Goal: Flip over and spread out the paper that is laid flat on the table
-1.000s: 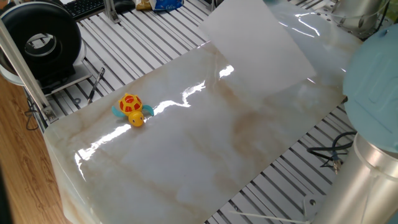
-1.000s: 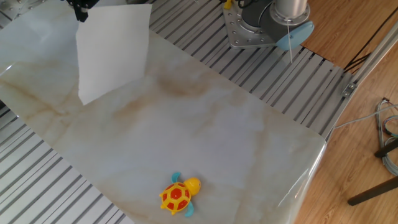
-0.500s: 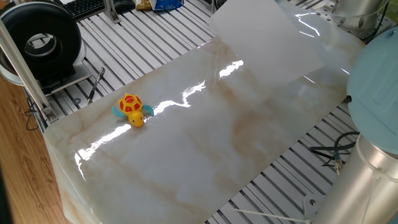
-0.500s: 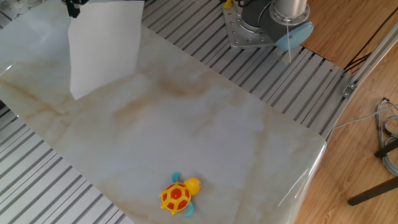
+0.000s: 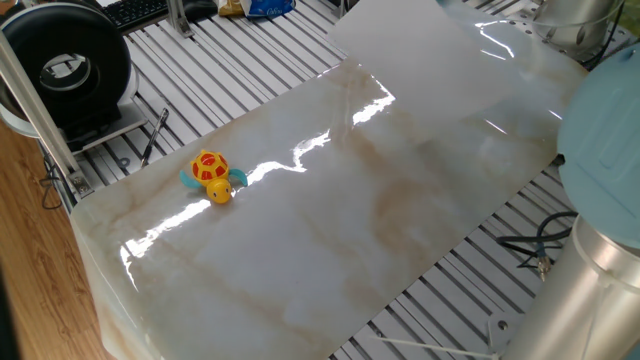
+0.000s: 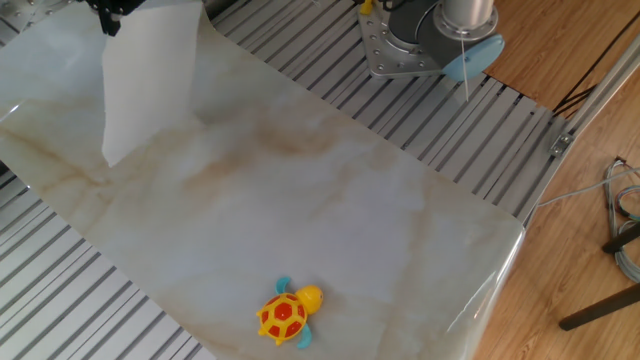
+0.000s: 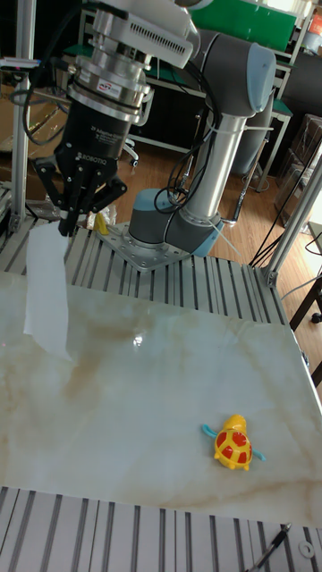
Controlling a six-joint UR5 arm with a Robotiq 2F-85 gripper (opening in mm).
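The paper [image 7: 46, 290] is a blank white sheet hanging almost upright over the table's [image 7: 161, 402] far left part, its lower corner just above the marble. My gripper [image 7: 67, 228] is shut on the sheet's top edge. In the other fixed view the gripper [image 6: 107, 20] shows only at the top left, with the paper [image 6: 150, 80] dangling below it over the table [image 6: 350, 220]. In one fixed view the paper [image 5: 430, 55] appears lifted at the far end of the table [image 5: 300, 240]; the gripper is out of that frame.
A small yellow toy turtle [image 7: 234, 444] with a red shell sits near the table's front right, also seen as the turtle [image 5: 210, 175] and the turtle [image 6: 285, 313]. The arm's base [image 7: 170, 232] stands behind the table. Grey slatted frame [image 6: 60, 300] surrounds the top.
The gripper has carried the paper further toward the table's end. The sheet has turned more edge-on and looks narrower. The turtle has not moved.
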